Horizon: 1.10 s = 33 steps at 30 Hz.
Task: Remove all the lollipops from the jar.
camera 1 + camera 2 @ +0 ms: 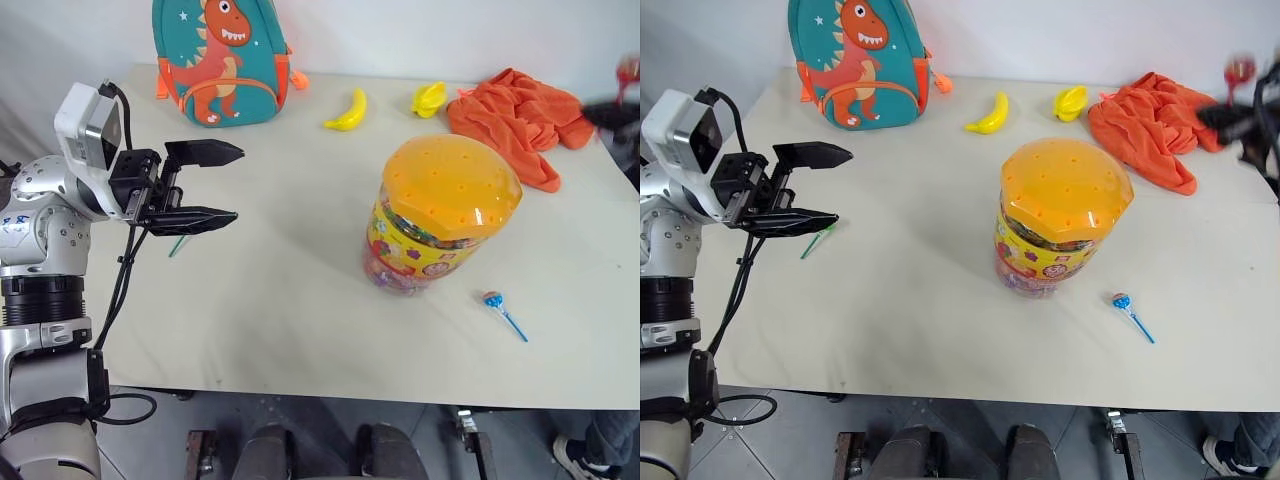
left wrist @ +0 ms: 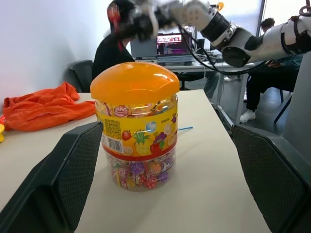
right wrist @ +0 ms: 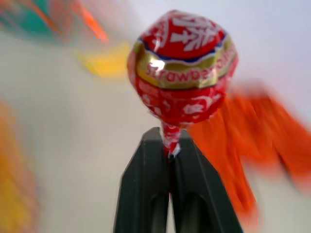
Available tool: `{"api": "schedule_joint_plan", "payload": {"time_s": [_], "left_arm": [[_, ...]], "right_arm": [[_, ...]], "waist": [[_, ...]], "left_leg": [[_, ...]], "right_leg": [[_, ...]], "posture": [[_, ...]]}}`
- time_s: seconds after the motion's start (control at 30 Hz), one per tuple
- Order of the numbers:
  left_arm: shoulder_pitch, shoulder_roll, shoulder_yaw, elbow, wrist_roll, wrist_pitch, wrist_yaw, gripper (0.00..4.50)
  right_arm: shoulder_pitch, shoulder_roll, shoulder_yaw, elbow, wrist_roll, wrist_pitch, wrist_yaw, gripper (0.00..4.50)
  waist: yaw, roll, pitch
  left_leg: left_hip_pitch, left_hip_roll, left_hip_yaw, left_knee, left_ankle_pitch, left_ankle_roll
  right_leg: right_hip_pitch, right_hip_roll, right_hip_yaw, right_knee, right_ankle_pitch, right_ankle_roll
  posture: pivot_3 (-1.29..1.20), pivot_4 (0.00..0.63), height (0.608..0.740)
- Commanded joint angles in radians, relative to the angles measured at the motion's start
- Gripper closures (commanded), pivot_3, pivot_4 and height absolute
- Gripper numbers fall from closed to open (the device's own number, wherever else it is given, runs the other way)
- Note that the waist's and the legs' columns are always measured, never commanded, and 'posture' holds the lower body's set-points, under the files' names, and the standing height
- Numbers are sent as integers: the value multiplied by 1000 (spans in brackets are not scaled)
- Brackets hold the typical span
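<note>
The jar (image 1: pixel 445 215), a clear tub with an orange domed lid, stands upright right of the table's middle. A blue-stick lollipop (image 1: pixel 503 312) lies on the table near the jar, toward the front right. By the left edge a green-stick lollipop (image 1: pixel 818 240) lies just under my left gripper (image 1: pixel 240 185). That gripper is open and empty, level, pointing at the jar (image 2: pixel 136 131) from well to its left. Over the table's far right edge, my right gripper (image 3: pixel 170 136) is shut on the stick of a red lollipop (image 3: pixel 181 68), held head up above the fingers.
A teal dinosaur backpack (image 1: pixel 222 60) stands at the back left. A yellow banana (image 1: pixel 348 112), a second yellow piece (image 1: pixel 428 98) and a crumpled orange cloth (image 1: pixel 520 115) lie along the back right. In the left wrist view a person (image 2: pixel 109 48) sits beyond the table.
</note>
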Motion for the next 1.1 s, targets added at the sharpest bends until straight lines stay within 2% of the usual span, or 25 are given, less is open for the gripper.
{"api": "schedule_joint_plan", "payload": {"time_s": [0.03,0.23,0.4,0.5,0.7,0.87,1.0,1.1], "left_arm": [[5,23,20,-17,3,-2,-6,0],[26,20,37,-32,0,6,32,0],[61,34,38,-59,3,17,43,0],[94,47,39,-79,7,22,48,0],[94,32,56,-45,30,50,187,0],[126,51,15,-29,144,57,326,0],[155,15,38,-51,130,62,365,0],[176,13,34,-51,130,73,358,0]], "right_arm": [[86,-39,1,82,-86,-19,-10,4478],[204,-1,3,204,-140,-35,-15,4478],[237,39,-18,260,-158,-68,-45,4478],[267,55,-47,238,-148,-58,-53,3849],[340,69,-124,149,-124,-33,-56,1750],[443,72,-235,-11,-63,-34,-7,66],[546,104,-373,-235,55,-45,94,24],[602,128,-401,-334,96,-71,153,24]], "waist": [[-2,0,0],[-5,4,0],[-6,4,0],[-7,4,0],[4,4,0],[2,5,0],[2,5,0],[3,5,0]], "left_leg": [[0,0,1,0,0,0],[1,1,2,-1,0,0],[1,1,2,-1,0,0],[1,1,2,-1,0,0],[0,0,1,0,0,0],[1,0,0,0,0,0],[1,0,1,-1,0,0],[1,1,0,0,0,0]], "right_leg": [[0,0,0,0,0,0],[-1,0,0,-1,0,0],[-1,0,0,-1,0,0],[-1,0,0,-1,0,0],[0,-1,1,-2,0,0],[0,-1,1,-2,0,0],[0,0,0,-2,0,0],[0,0,1,-2,0,0]], "posture": [[0,150,740],[0,150,740],[0,150,740],[0,150,740],[0,150,740],[0,150,740],[0,150,740],[0,150,740]]}}
